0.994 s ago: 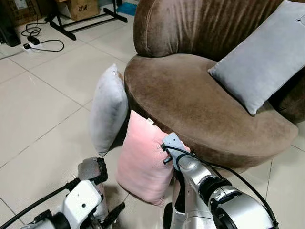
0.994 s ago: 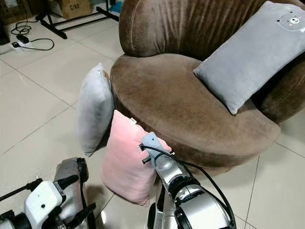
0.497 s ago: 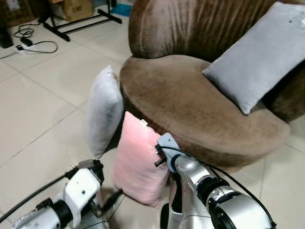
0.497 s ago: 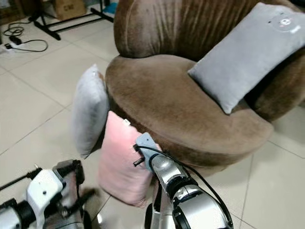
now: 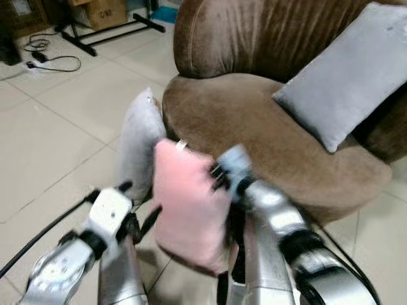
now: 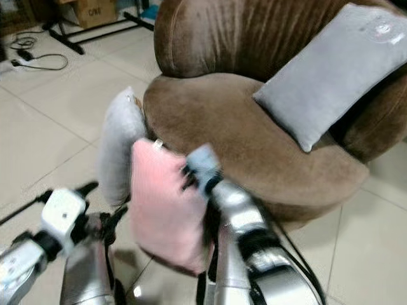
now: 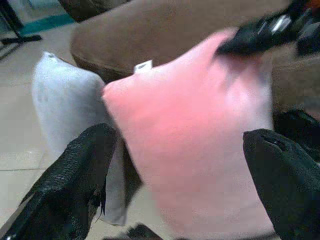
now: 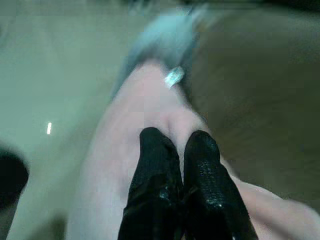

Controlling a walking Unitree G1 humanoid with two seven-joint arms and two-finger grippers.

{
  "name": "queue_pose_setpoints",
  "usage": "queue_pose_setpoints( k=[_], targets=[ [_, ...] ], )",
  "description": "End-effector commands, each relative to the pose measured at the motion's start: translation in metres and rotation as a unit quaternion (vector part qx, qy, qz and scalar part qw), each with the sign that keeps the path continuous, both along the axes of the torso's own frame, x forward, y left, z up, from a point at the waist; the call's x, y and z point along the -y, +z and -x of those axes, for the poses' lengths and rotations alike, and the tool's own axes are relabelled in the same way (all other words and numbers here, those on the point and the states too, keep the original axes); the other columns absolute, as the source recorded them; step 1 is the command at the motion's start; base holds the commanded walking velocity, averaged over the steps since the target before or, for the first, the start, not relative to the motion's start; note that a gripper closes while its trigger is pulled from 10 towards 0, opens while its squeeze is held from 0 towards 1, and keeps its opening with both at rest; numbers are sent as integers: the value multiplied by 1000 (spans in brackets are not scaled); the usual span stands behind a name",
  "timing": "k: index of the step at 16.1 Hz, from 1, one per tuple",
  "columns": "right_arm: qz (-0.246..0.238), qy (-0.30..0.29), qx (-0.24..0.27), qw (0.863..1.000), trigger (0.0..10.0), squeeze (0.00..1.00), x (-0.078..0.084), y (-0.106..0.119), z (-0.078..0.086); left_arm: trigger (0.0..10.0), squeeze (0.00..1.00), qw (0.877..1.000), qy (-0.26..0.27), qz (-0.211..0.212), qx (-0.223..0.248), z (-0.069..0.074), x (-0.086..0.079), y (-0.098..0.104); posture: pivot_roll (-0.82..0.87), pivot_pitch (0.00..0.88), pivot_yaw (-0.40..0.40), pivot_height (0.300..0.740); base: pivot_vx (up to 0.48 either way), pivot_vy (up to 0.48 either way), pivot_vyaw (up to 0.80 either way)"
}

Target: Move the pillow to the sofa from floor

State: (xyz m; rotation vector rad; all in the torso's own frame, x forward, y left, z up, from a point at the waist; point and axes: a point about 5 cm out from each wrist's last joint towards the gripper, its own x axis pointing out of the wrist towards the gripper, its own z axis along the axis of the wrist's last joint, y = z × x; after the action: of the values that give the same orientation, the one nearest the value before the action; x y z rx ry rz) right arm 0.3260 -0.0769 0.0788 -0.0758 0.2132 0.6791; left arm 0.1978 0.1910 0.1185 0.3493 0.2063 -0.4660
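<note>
The pink pillow (image 5: 187,210) stands on edge in front of the brown sofa (image 5: 254,121), blurred, its lower edge seemingly just off the floor tiles. My right gripper (image 8: 174,137) is shut on the pillow's upper right edge, fingers pinched into the fabric. The left gripper (image 7: 180,137) is open, with one finger (image 7: 75,175) beside the pillow's left face and the other finger (image 7: 280,170) near its left edge. In the left eye view the left gripper (image 5: 140,203) sits just left of the pillow.
A grey pillow (image 5: 137,143) leans against the sofa's front, right behind the pink one. Another grey pillow (image 5: 343,82) lies on the seat at the right. A power strip with cable (image 5: 44,57), a black stand (image 5: 108,32) and a cardboard box (image 5: 105,9) are far left.
The pink pillow has risen slightly and shifted toward the sofa with my right gripper. My left arm has moved across to the pillow's left side.
</note>
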Motion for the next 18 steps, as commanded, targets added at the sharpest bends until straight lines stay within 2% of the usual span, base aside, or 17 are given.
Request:
queue_pose_setpoints(
  k=[1,3,6,7,8,9,11,13,15,16,17,18],
  targets=[
    [-57,-26,49,997,0,0,11,36,-7,10000,0,1000,3,1,16,-6,0,2,-66,0,-47,435,0,0,0],
    [-124,-54,77,988,0,0,27,73,-7,10000,0,999,-7,4,34,-18,3,8,-82,0,-23,435,0,0,0],
    [-211,-65,155,963,0,0,52,154,-7,10000,0,999,-17,9,47,-28,8,10,-87,0,-5,435,0,0,0],
    [-230,-82,185,952,0,0,63,180,-11,10000,0,999,-18,9,48,-28,8,10,-83,0,-6,435,0,0,0],
    [-241,-102,228,938,0,0,82,214,-16,10000,0,998,-17,5,52,-28,6,11,-70,0,-16,435,0,0,0],
    [-244,-108,255,930,0,0,96,238,-16,10000,0,998,-15,2,57,-27,4,13,-61,0,-24,435,0,0,0],
    [-190,-109,279,935,0,0,108,255,-13,10000,0,998,-9,-1,60,-25,0,14,-52,0,-32,435,0,0,0],
    [-161,-117,278,940,0,0,112,256,-14,10000,0,998,-4,-3,61,-22,-3,13,-45,0,-38,435,0,0,0],
    [-140,-137,245,950,0,0,108,237,-21,10000,0,998,-2,-4,61,-20,-4,13,-40,0,-42,435,0,0,0],
    [-109,-138,223,959,0,0,101,218,-23,10000,0,998,0,-5,61,-20,-4,12,-41,0,-41,435,0,0,0],
    [-64,-161,191,966,6157,0,92,188,-27,10000,0,998,4,-7,60,-21,-5,11,-45,0,-38,435,0,0,0],
    [-49,-171,179,968,10000,0,88,175,-27,10000,0,998,7,-9,60,-22,-5,11,-48,0,-35,435,0,0,0]
  ],
)
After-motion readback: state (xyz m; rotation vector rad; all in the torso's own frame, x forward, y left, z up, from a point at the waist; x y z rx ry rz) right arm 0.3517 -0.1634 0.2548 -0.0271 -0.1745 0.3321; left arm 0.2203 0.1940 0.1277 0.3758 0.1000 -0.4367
